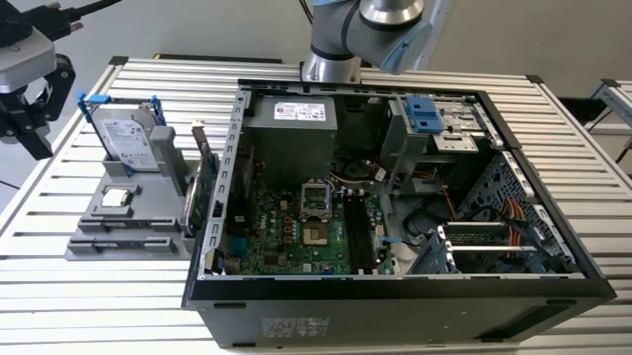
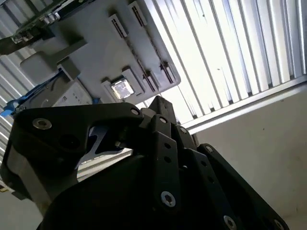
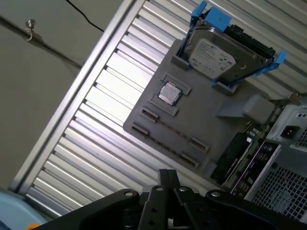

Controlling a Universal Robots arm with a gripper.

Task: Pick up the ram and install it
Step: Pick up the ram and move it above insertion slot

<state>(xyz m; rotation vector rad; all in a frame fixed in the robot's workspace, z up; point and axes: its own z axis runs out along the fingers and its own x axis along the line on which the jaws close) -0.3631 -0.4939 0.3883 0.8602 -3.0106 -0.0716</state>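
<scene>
In the exterior view my gripper (image 1: 35, 144) hangs at the far left, beyond the table's edge and well left of the grey parts holder (image 1: 94, 248). In both wrist views its fingertips (image 3: 166, 178) meet at one point, shut with nothing between them, and the second wrist view shows the holder (image 2: 96, 52) off to one side. The ram is in view. The holder's narrow slots (image 3: 168, 128) each show a ram stick standing in them. Long dark memory slots (image 1: 354, 231) lie on the motherboard inside the open computer case (image 1: 227, 214); I cannot tell what sits in them.
The holder carries a silver hard drive (image 1: 132, 140) in a blue-tabbed frame, a small square chip (image 1: 117, 197) and a green expansion card (image 1: 200, 188) against the case. The slatted metal table (image 1: 59, 296) extends around them. The arm's base (image 1: 331, 70) stands behind the case.
</scene>
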